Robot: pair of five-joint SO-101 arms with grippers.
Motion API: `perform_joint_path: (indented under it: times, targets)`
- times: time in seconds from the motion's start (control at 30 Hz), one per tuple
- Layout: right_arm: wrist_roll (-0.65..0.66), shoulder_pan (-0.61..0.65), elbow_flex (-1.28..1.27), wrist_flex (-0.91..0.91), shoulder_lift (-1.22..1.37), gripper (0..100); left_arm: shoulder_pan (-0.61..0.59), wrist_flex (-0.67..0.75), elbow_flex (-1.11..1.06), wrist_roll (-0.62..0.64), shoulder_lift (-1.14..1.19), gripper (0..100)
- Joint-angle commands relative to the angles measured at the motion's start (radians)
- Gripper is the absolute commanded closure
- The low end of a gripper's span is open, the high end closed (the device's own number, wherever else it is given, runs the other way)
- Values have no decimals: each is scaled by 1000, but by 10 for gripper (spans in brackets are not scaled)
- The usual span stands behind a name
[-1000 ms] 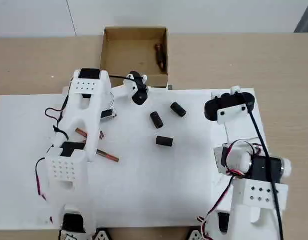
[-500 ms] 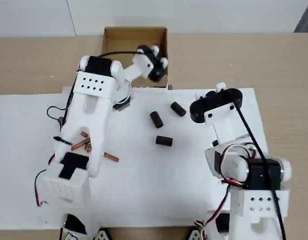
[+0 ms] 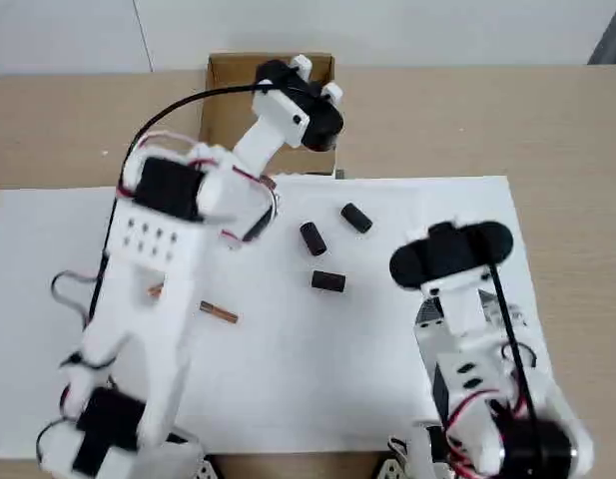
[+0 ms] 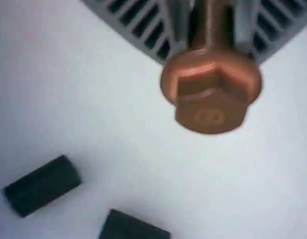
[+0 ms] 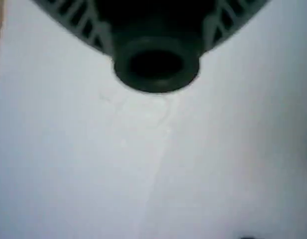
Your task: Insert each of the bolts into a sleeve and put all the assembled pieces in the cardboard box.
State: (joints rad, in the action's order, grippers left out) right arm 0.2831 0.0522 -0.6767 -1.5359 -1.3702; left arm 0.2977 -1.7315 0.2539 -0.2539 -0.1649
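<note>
Nearest the bases, the right arm (image 3: 482, 369) is folded tight, its forearm pointing away from its base low over the white sheet (image 3: 317, 389). The right gripper (image 5: 155, 22) is clamped on a black sleeve (image 5: 155, 67) whose open bore faces the wrist camera, with the sheet beneath it. Across the sheet a loose bolt (image 3: 219, 312) lies flat just beside the left arm (image 3: 153, 269), and a second bolt (image 3: 156, 290) peeks out from under that arm. Farther out, three more sleeves lie apart on the sheet: the nearest sleeve (image 3: 327, 281), the middle sleeve (image 3: 312, 238) and the far sleeve (image 3: 355, 218). The left arm is stretched long and diagonal from the near left corner, its wrist raised over the near right corner of the cardboard box (image 3: 238, 100). The box sits on the tan desk (image 3: 577, 130) at the sheet's far edge. The left gripper (image 4: 213, 22) is closed on the shank of a copper gripped bolt (image 4: 210, 94), its hex head toward the wrist camera.
</note>
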Motion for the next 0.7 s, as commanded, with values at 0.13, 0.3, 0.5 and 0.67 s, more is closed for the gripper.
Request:
perform_joint_path:
  times: [0.13, 0.3, 0.5, 0.67]
  targets:
    - [-150, 12, -229, 275, -151, 996, -3, 153, -205, 269, -239, 995]
    - [-198, 90, -342, 331, -199, 996, -3, 276, -372, 419, -353, 995]
    - [-245, 240, -466, 394, -249, 996, 3, 391, -591, 562, -471, 995]
    - [-322, 314, -580, 529, -334, 996, 29, 462, -762, 698, -586, 994]
